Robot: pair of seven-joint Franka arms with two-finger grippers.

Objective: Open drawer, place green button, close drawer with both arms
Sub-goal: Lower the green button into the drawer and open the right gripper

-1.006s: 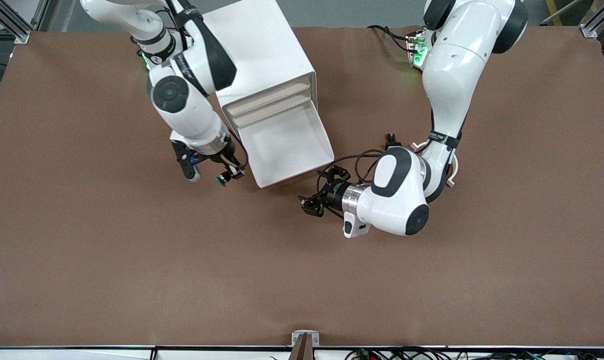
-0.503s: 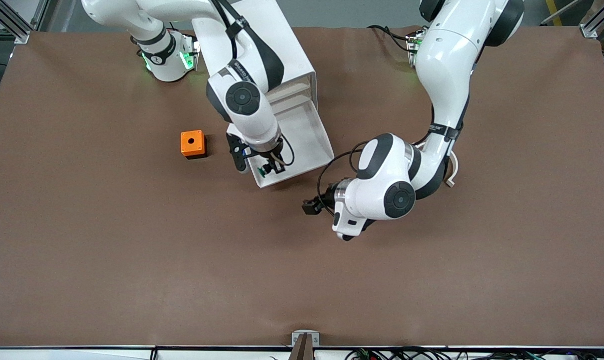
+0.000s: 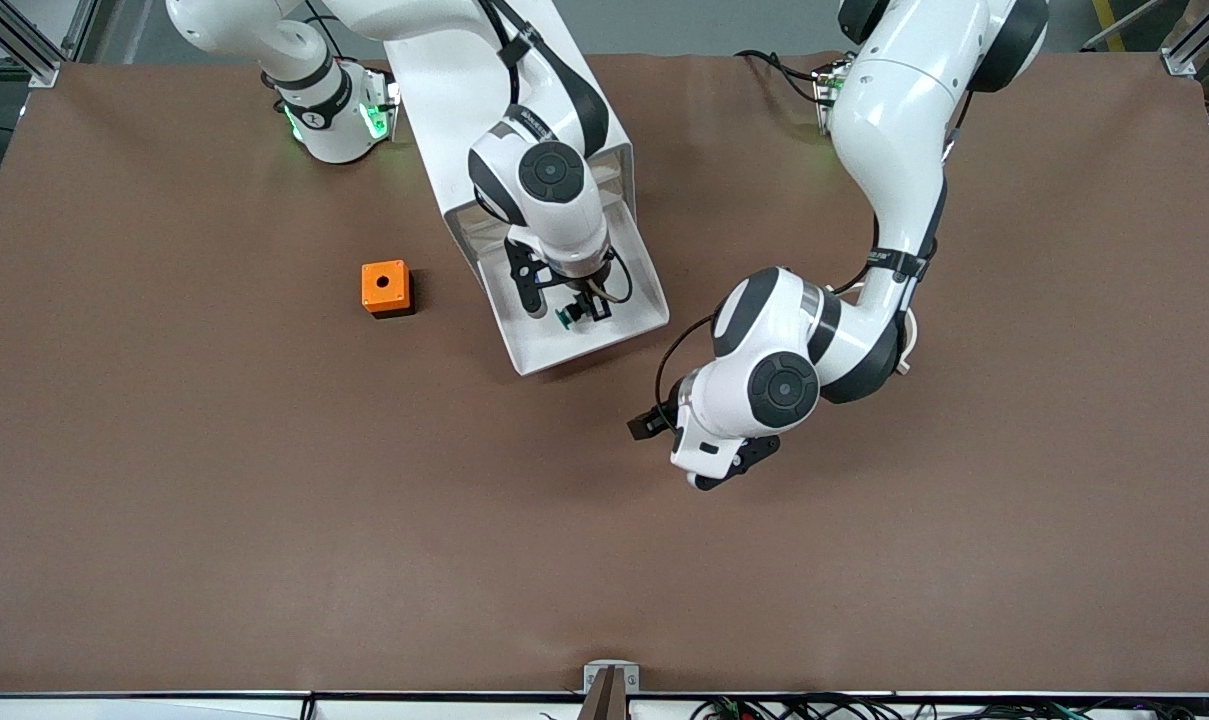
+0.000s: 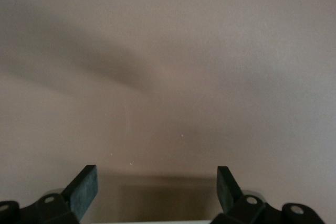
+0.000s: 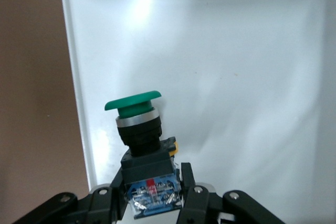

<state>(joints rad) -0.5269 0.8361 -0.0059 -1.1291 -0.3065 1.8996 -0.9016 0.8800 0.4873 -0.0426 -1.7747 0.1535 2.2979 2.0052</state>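
Note:
The drawer [image 3: 632, 300] stands pulled out of the white cabinet [image 3: 494, 90]. It is a shallow white tray, and its floor fills the right wrist view [image 5: 236, 77]. My right gripper [image 3: 576, 312] is over the drawer, close to its front end. It is shut on the button [image 3: 567, 318]. In the right wrist view the gripper [image 5: 152, 184] grips the black-and-blue body, and the green cap [image 5: 134, 102] points away from it. My left gripper [image 3: 649, 424] is open and empty, well above the brown table by the drawer's front corner. Its wrist view [image 4: 157, 182] shows only bare table.
An orange box with a hole [image 3: 385, 287] sits on the table beside the cabinet, toward the right arm's end. The brown table [image 3: 364, 520] stretches toward the front camera. The left arm's elbow [image 3: 784, 385] hangs over the table beside the drawer.
My right gripper has carried the button from over the table beside the drawer to over the drawer's inside. The left arm's wrist has turned and its gripper has shifted slightly.

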